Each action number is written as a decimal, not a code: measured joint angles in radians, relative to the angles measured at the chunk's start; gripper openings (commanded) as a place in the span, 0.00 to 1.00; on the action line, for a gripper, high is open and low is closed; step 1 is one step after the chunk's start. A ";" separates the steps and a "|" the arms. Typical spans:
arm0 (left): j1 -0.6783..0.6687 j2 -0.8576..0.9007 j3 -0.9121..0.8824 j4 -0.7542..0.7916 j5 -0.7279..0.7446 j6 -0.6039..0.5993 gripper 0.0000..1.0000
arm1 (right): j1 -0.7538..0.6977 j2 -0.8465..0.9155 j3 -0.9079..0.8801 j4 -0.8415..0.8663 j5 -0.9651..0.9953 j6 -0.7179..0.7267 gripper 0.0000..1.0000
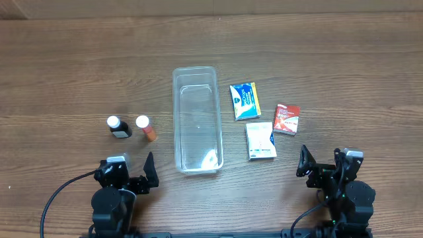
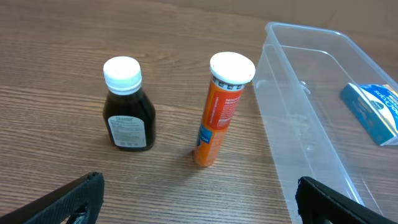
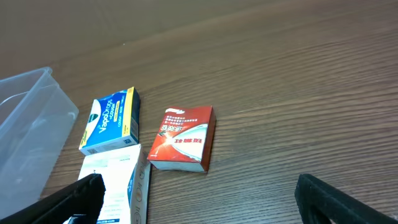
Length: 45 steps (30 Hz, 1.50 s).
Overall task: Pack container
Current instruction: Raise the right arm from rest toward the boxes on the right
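Note:
The clear plastic container (image 1: 197, 119) lies empty at the table's middle, long side running away from me; it also shows in the left wrist view (image 2: 311, 118) and the right wrist view (image 3: 28, 118). Left of it stand a dark bottle with a white cap (image 1: 119, 127) (image 2: 128, 106) and an orange tube with a white cap (image 1: 146, 127) (image 2: 221, 109). Right of it lie a blue box (image 1: 244, 100) (image 3: 111, 119), a red box (image 1: 286, 118) (image 3: 184, 138) and a white box (image 1: 260, 140) (image 3: 115, 183). My left gripper (image 1: 130, 173) (image 2: 199, 202) and right gripper (image 1: 327, 162) (image 3: 199, 199) are open and empty at the near edge.
The wooden table (image 1: 330, 53) stretches bare behind and beside the objects. Black cables run from both arm bases at the near edge.

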 measured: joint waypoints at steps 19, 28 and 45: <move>0.000 0.000 0.000 0.000 0.000 0.000 1.00 | 0.000 0.000 0.000 -0.007 -0.019 0.099 1.00; 0.000 0.000 0.000 0.000 0.000 0.000 1.00 | 0.000 0.007 0.017 -0.027 -0.065 0.125 1.00; 0.000 0.000 -0.001 0.005 0.000 0.000 1.00 | 0.008 1.123 1.247 -0.564 -0.212 0.091 1.00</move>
